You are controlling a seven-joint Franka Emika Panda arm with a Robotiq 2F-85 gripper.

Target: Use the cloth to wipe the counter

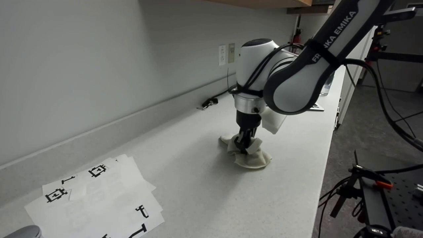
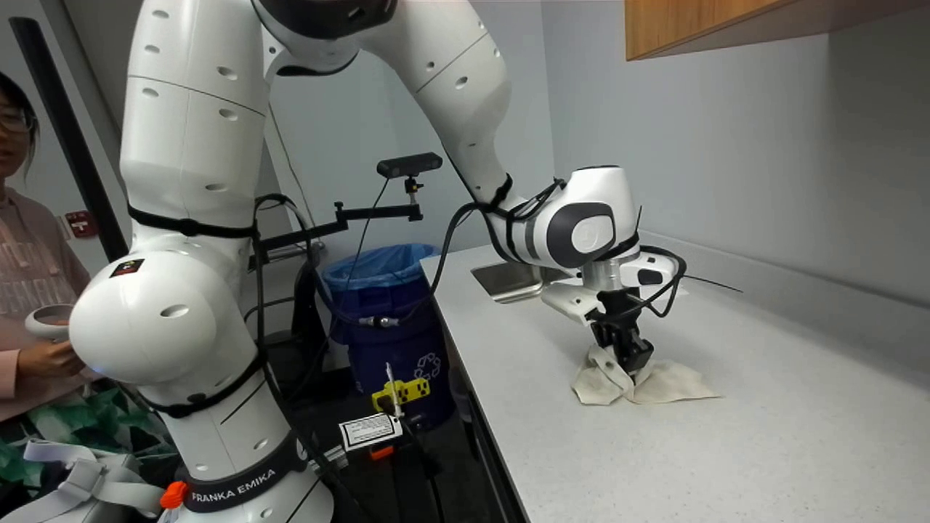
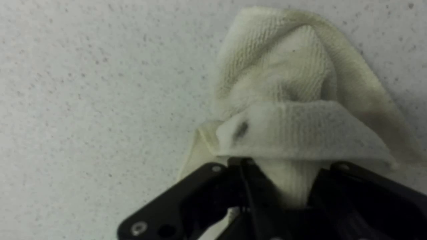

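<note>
Arm (image 1: 294, 89), in an exterior view: white and black, lettered FRANKA EMIKA, a black strap (image 1: 322, 53) covering part of the first word.
Papers (image 1: 99, 198), same view: overlapped on the counter (image 1: 205, 198), printed with black figures.
Cloth (image 1: 254, 160), same view: lay crumpled on the counter; long axis slanted from upper left to lower right; gripper (image 1: 244, 148) stood in its middle.
Base band (image 2: 243, 483), in an exterior view: read FRANKA EMIKA, white on black.
Tag (image 2: 370, 431), same view: white; print too small to read.
Bin (image 2: 392, 349), same view: blue, bore a pale recycling sign (image 2: 429, 365).
Cloth tip (image 2: 697, 392), same view: narrow, pointed right, toward the wall (image 2: 690, 131); cloth spread out on both sides of the gripper.
Flap of cloth (image 3: 310, 133), wrist view: lay crosswise at the fingertips (image 3: 238, 161), marked by a dark spot (image 3: 241, 130); beyond it the cloth ran up the picture to a rounded fold.
Jaws, wrist view: stood close together, gathered cloth pinched between them.
</note>
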